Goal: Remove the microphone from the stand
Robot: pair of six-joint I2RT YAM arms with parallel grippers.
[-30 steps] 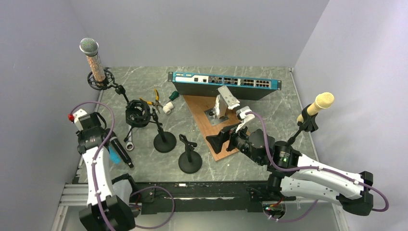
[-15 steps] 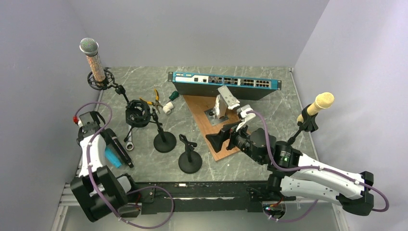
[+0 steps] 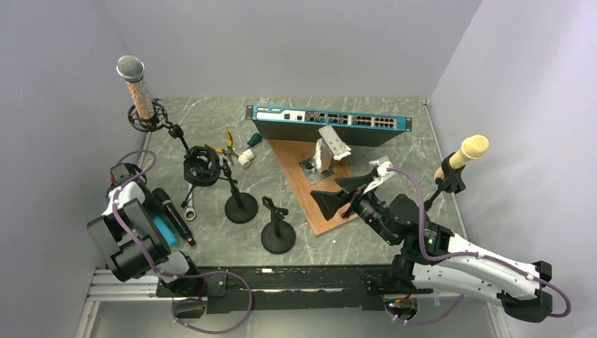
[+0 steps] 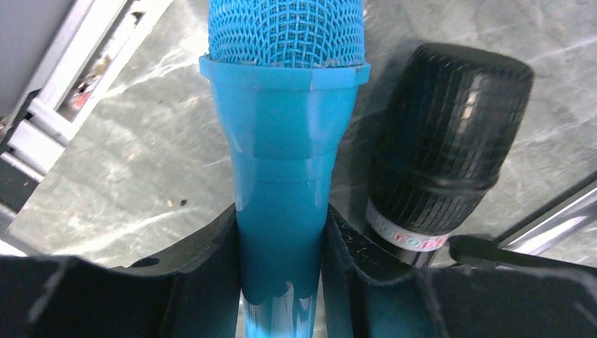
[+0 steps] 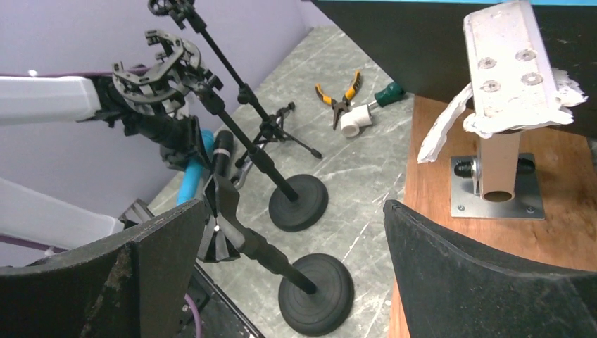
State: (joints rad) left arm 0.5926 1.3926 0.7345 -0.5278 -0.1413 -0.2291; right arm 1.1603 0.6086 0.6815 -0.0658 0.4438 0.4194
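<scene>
The marble table [image 3: 394,141] is crowded: a switch [image 3: 327,125] is set along the back and a board [image 3: 288,151] is laid in front of it. The right claw [image 5: 296,218] is held above that board with its fingers spread wide and nothing between them, judged to be parked out of the way rather than working. Two bare stands [image 3: 241,208] are seen upright mid-table, the nearer one's clip [image 3: 270,205] vacant, so the lifting-out is judged done. A yellow mic [image 3: 470,150] sits on its own stand at the right edge, untouched. Over at the left edge, the blue mic [image 4: 285,91] is pinched around its handle by the left claw [image 4: 280,260], head pointing away from the wrist and off any stand. It is held low alongside a black mic [image 4: 443,141], just beside it and roughly parallel, seemingly so that removed mics are laid together. Whether the table is touched cannot be told.
</scene>
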